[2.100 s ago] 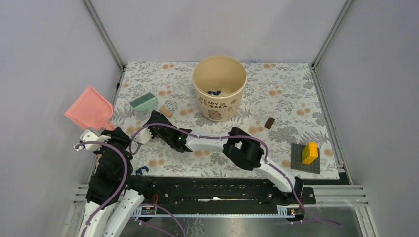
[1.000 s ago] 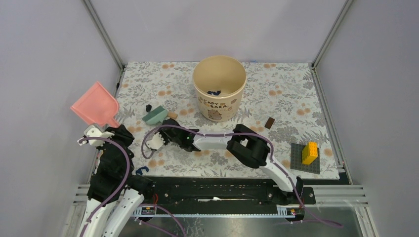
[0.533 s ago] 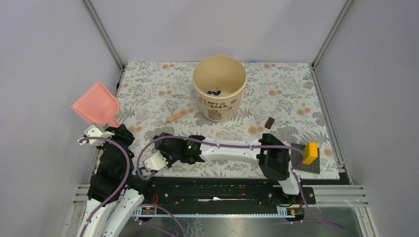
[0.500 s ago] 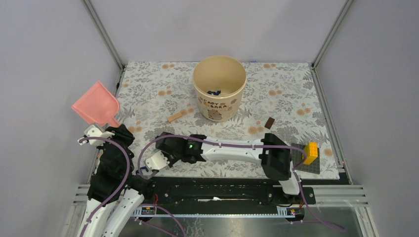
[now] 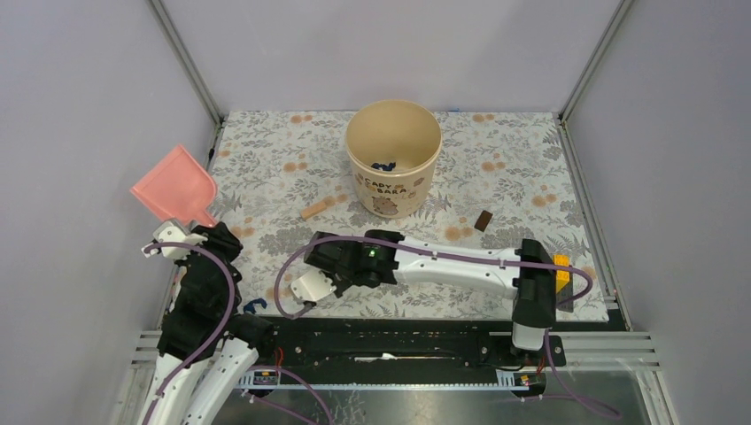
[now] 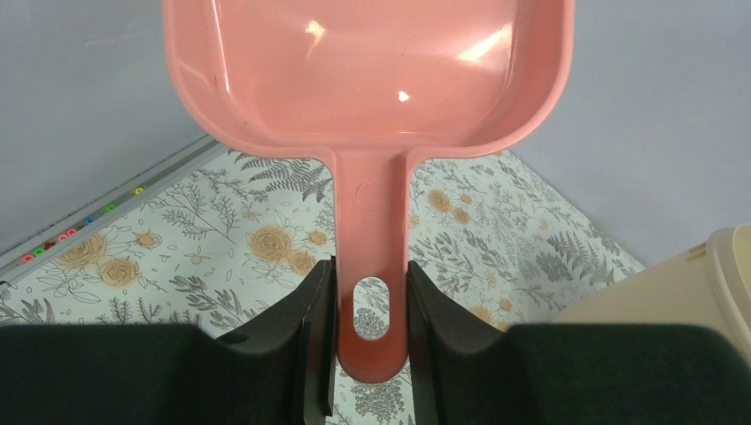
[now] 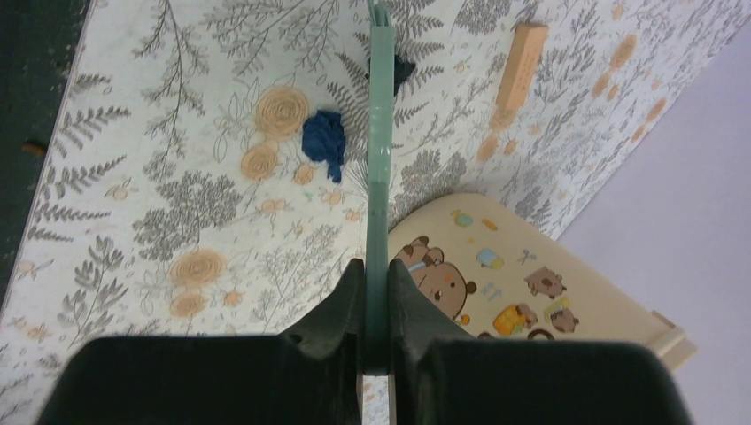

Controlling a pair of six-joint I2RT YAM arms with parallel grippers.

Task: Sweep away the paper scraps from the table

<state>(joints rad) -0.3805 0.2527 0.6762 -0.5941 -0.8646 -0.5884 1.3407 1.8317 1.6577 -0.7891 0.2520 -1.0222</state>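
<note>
My left gripper [image 5: 190, 234] is shut on the handle of the pink dustpan [image 5: 174, 187], holding it raised over the table's left edge; the handle sits between the jaws in the left wrist view [image 6: 372, 301]. My right gripper [image 5: 324, 254] is shut on a green brush [image 7: 379, 168], seen edge-on and hidden under the arm from above. A dark blue paper scrap [image 7: 324, 142] lies on the table [image 5: 496, 150] just left of the brush, and a darker scrap [image 7: 404, 68] shows behind its tip. More scraps [image 5: 383, 166] lie in the bucket. A small blue bit [image 5: 255, 305] sits at the front edge.
A beige bucket [image 5: 393, 155] printed with capybaras stands at the back middle. A tan wooden block [image 5: 312, 210] lies left of it and a small dark brown block [image 5: 483, 220] to its right. A grey baseplate with yellow bricks [image 5: 560, 270] sits front right, behind my right arm.
My right gripper pulled the brush from beside the dustpan toward the front edge, then shifted right to the front middle. The dustpan has barely moved.
</note>
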